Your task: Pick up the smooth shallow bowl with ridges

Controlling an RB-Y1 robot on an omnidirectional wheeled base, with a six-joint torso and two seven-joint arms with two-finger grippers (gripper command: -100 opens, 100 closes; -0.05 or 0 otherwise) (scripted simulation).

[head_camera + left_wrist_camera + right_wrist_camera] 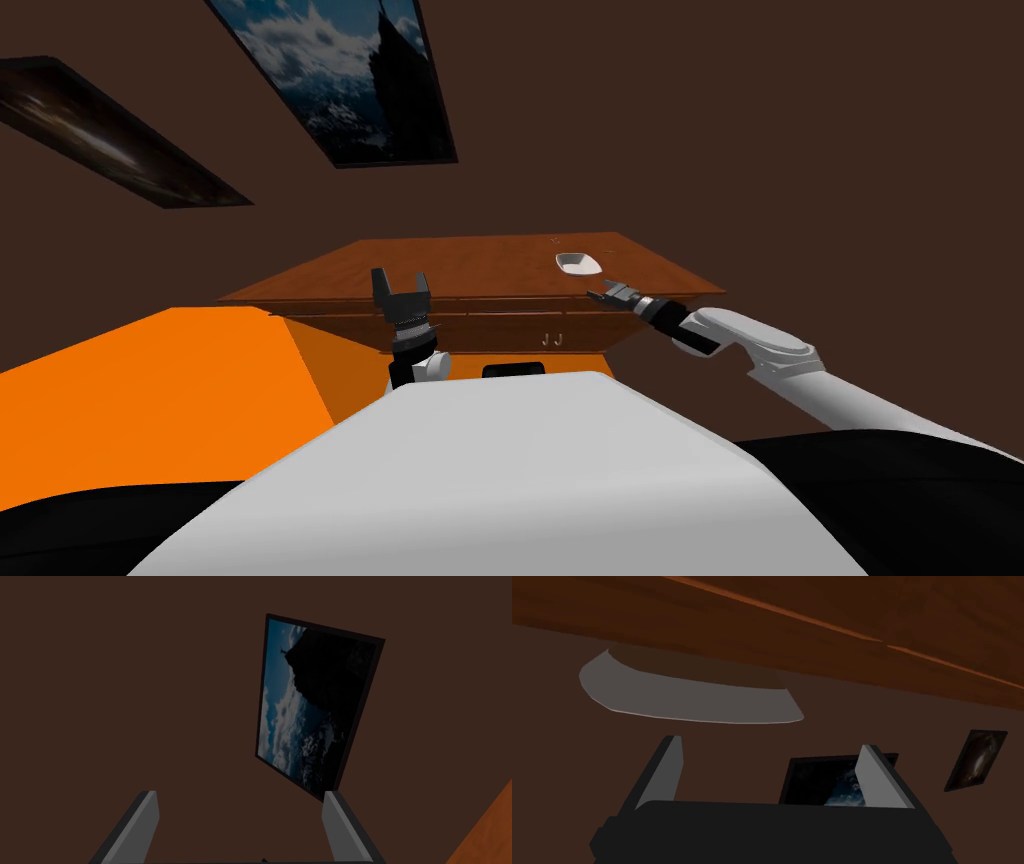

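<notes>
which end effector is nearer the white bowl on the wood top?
Right. The right end effector, open, sits just short of the bowl, at the wooden top's near edge. The left end effector, also open, is upright well off to the bowl's left.

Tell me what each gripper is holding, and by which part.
Nothing is held. The right gripper is open, short of the white bowl; the left gripper is open too.
</notes>
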